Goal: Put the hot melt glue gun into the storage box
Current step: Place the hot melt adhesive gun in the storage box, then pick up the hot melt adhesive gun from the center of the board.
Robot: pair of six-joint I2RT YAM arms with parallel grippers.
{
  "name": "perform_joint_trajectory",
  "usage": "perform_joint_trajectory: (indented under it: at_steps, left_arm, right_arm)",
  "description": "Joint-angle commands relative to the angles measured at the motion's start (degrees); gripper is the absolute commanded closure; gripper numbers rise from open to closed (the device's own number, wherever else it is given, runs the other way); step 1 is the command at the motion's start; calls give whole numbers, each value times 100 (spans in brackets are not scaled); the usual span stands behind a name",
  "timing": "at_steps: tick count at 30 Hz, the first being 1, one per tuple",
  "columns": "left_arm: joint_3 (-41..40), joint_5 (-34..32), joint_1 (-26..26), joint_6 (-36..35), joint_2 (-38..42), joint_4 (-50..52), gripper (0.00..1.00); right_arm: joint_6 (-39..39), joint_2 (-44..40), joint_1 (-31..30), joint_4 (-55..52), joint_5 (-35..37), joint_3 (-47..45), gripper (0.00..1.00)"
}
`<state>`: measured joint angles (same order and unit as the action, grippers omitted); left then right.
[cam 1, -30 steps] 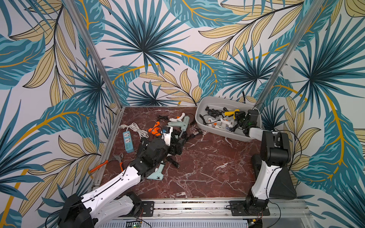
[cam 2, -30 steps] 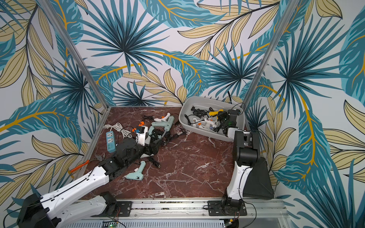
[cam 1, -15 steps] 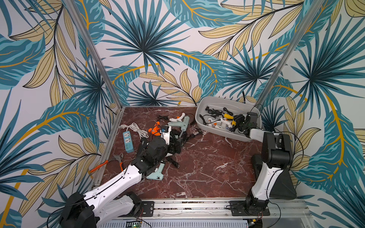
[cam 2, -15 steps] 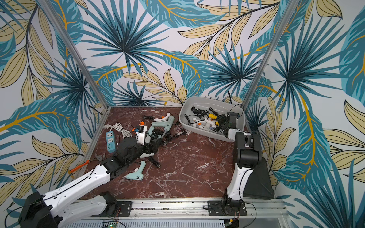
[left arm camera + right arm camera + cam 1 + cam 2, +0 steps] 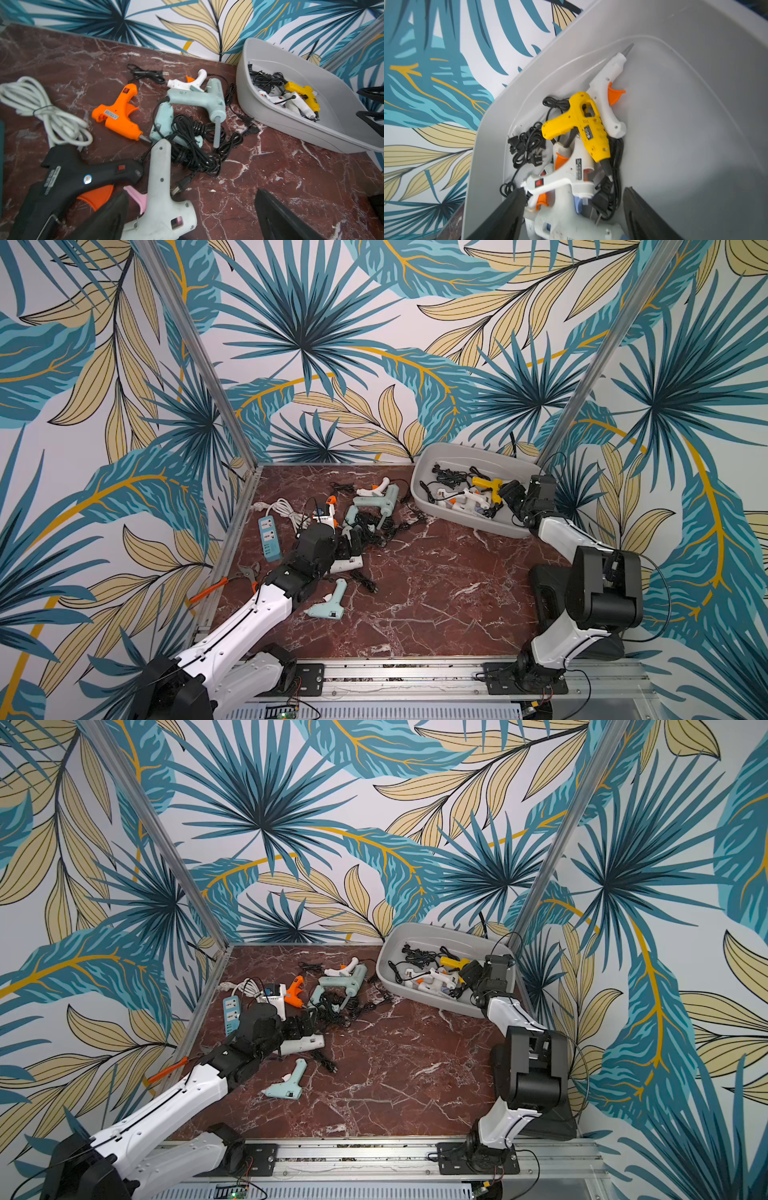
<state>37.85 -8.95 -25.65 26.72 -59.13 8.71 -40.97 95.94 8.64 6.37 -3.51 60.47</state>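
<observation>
Right gripper [image 5: 574,190] hangs inside the storage box [image 5: 457,516], at the end nearest its own arm. Its jaws are well apart and grip nothing. A white glue gun [image 5: 566,176] lies loose beneath them on the pile, beside a yellow glue gun [image 5: 583,124]. Left gripper [image 5: 192,192] is well above the marble table [image 5: 436,593], jaws fully spread and empty. A pale glue gun [image 5: 160,176] lies between them, close to one finger. An orange glue gun [image 5: 118,112] and a black glue gun [image 5: 83,176] lie nearby.
</observation>
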Motion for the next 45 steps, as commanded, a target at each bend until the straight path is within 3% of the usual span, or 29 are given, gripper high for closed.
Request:
perform_joint_trajectory:
  at_steps: [1,8,15,22,34,37,42,45]
  left_arm:
    - [-27,231,289,247,36,749,0]
    - [-404,825,560,500,97,1270,1]
    - [-550,1559,530,560,-152,1970,19]
    - [-751,1466,87,641,-486,1893,32]
    - [-547,879,-221,637,-1399,1786,37]
    - [-450,774,-278,614,-1650,1771,48]
    - [-410,763,-362,641,-1803,1720,75]
    - [-401,862,-405,673,-1706,1711,91]
  right_arm:
    - [416,-447,-278,-527,-39,-383,23]
    - [872,-1308,-1304,-1410,464,-693,24]
    - [824,-2221,-2202,-2094,1127,-1018,24]
    - [661,-3190,-2253,-2212,1462,-1344,20]
    - [634,-3731,-2253,-2245,1634,-1489,17]
    - [623,-3764,-2253,-2210,1634,-1504,17]
    - [569,-3826,-2253,-2171,1607,-1480,13]
    - [450,-3951,-2253,-2125,1643,-1539,1]
